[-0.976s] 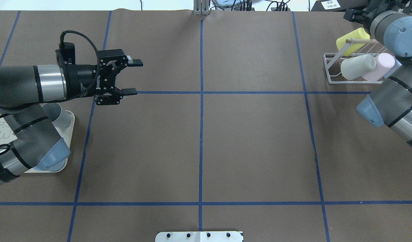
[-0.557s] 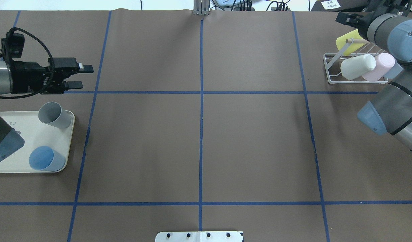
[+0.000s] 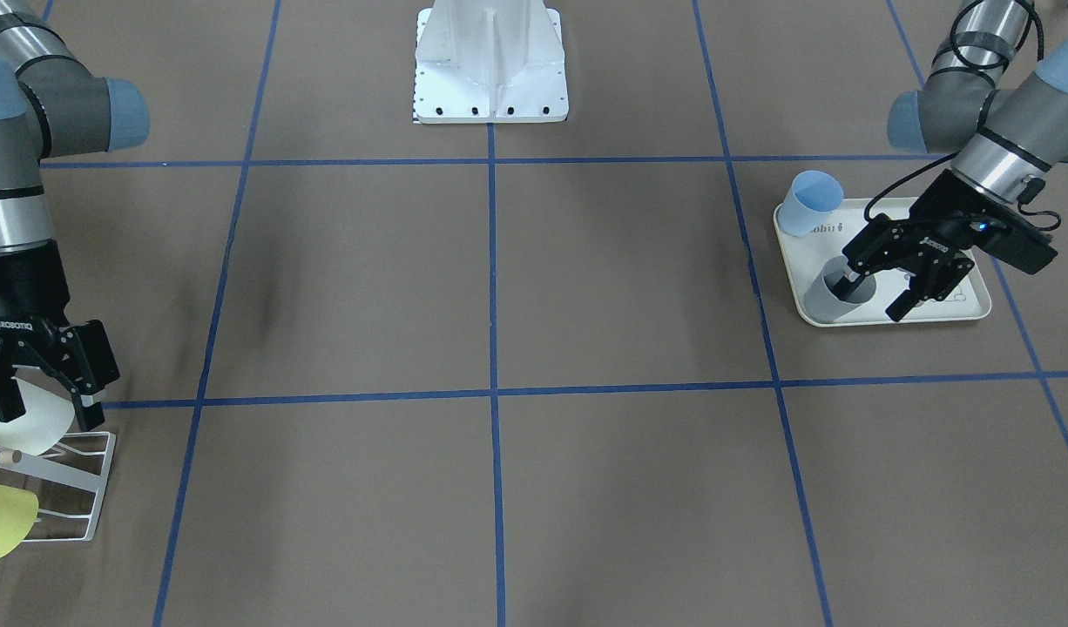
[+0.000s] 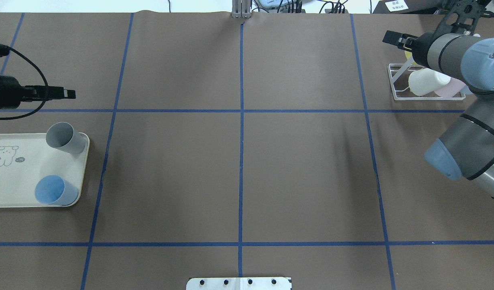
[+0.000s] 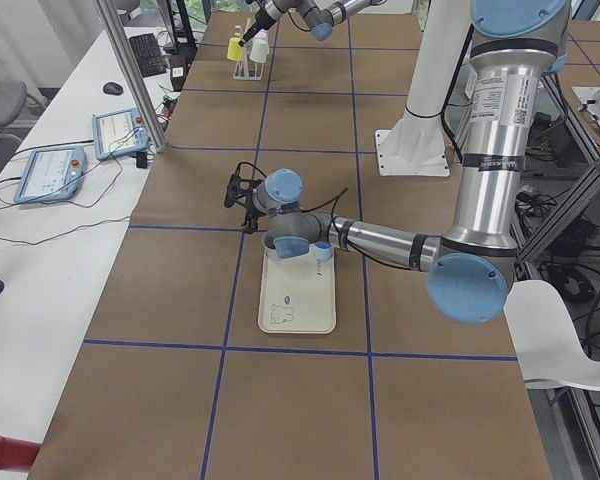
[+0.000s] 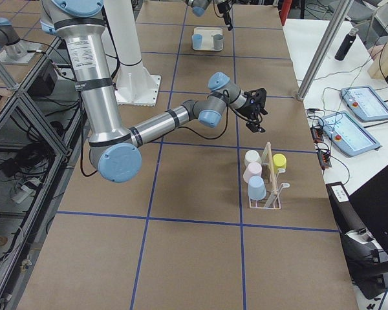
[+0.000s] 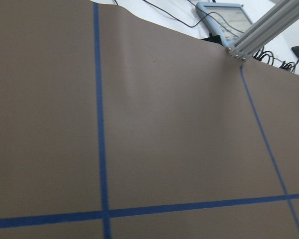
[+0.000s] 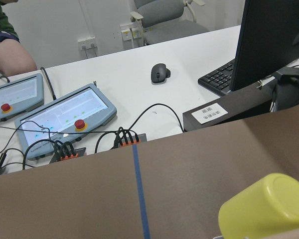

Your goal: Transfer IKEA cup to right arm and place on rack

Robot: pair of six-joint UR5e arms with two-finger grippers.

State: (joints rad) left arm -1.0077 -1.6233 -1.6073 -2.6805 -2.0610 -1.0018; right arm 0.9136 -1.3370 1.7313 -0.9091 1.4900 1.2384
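A grey cup [image 4: 63, 137] and a blue cup [image 4: 53, 190] stand open-end up on a cream tray [image 4: 13, 193]. My left gripper [image 3: 875, 296] is open and empty. It hovers by the tray's far edge, near the grey cup [image 3: 834, 298] but apart from it; the overhead view shows it edge-on [image 4: 65, 94]. The white wire rack [image 4: 396, 86] at the far right holds yellow, white, pink and light-blue cups [image 6: 257, 187]. My right gripper [image 3: 46, 405] is open and empty above and to the left of the white cup [image 3: 16, 427] on the rack [image 3: 81, 488].
The white robot base [image 3: 490, 87] stands at the middle of the near table edge. An aluminium post [image 4: 241, 10] and operator panels [image 8: 65, 117] sit beyond the far edge. Blue tape lines cross the brown table.
My left arm has drawn back leftward from the table toward the tray, its gripper turned edge-on, uncovering both cups. My right gripper has moved left beside the rack.
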